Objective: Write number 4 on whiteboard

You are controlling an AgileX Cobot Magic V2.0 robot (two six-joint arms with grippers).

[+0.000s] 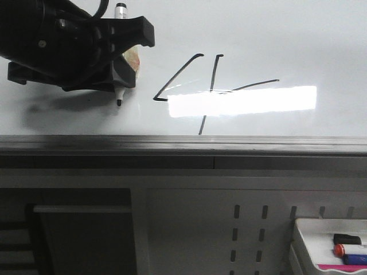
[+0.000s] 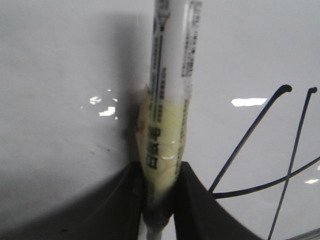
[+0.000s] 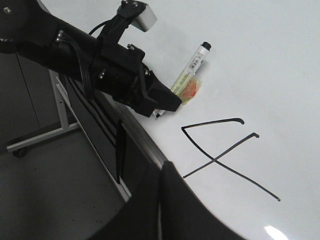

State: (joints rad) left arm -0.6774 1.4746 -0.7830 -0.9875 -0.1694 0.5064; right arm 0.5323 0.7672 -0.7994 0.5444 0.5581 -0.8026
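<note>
Item: whiteboard (image 1: 287, 34), glossy white, with a grey edge rail (image 1: 183, 143) along its near side and a bright rectangular reflection (image 1: 243, 101) on it.

Item: number 4 (image 1: 212, 91), thin black angular strokes on the whiteboard, its long crossbar running through the reflection.

Item: left gripper (image 1: 117, 69), over the whiteboard, just beside the number 4 on its left. We record its jaws closed around a marker (image 2: 167, 100); the marker's black tip (image 1: 119, 102) points down at the board, apart from the strokes.

Item: right gripper (image 3: 161, 200), near the rail. Its jaws are shut on nothing.

Item: tray (image 1: 304, 229), below the rail, holding coloured markers (image 1: 351, 249).
</note>
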